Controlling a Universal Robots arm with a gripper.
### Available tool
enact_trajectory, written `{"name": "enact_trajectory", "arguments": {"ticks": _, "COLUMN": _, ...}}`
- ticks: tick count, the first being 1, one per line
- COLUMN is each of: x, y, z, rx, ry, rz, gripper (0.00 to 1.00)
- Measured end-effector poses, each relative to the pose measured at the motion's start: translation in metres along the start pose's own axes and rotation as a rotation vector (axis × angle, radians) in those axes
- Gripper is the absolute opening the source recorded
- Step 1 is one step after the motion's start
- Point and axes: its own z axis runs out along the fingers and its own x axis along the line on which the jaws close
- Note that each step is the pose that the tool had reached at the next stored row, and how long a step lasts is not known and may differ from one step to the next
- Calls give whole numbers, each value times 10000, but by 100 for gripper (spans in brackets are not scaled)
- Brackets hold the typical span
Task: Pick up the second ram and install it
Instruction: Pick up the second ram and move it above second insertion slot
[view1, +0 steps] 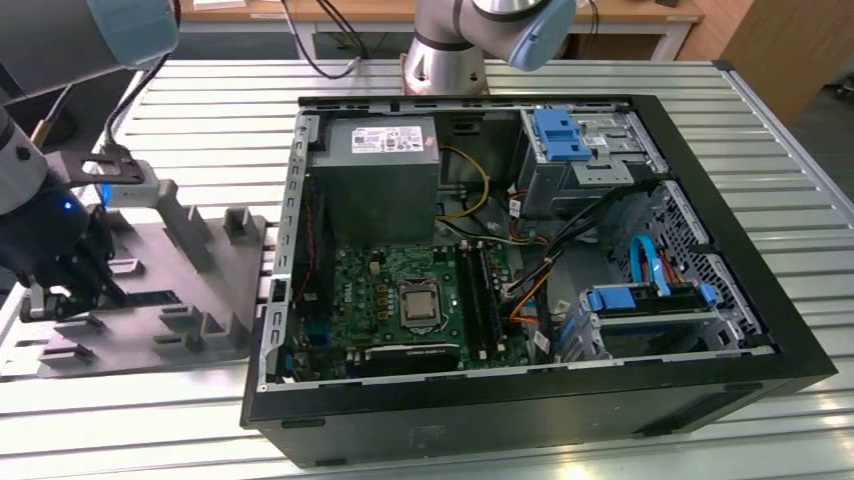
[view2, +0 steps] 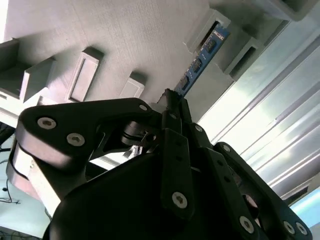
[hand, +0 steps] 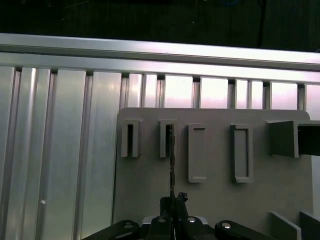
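Hand: your gripper looks pinched on the ram stick.
Stick: held above a grey tray slot.
Tip: lift straight, no tilting.

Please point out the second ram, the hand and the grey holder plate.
second ram (view2: 201, 61), second wrist view, middle of the blue strip.
hand (view2: 171, 99), second wrist view, between its fingertips, at the ram's end.
grey holder plate (hand: 145, 185), first wrist view, bare flat surface.

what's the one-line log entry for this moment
stage: pick | pincer: shut on second ram | ram: on edge, far end above grey holder slot | install: not done, pc case open
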Motion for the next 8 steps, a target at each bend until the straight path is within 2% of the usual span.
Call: {"name": "enact_trajectory", "arguments": {"ticks": 8, "x": -5, "y": 11, "z": -220, "rx": 5, "ry": -125, "rz": -6, "gripper": 14}}
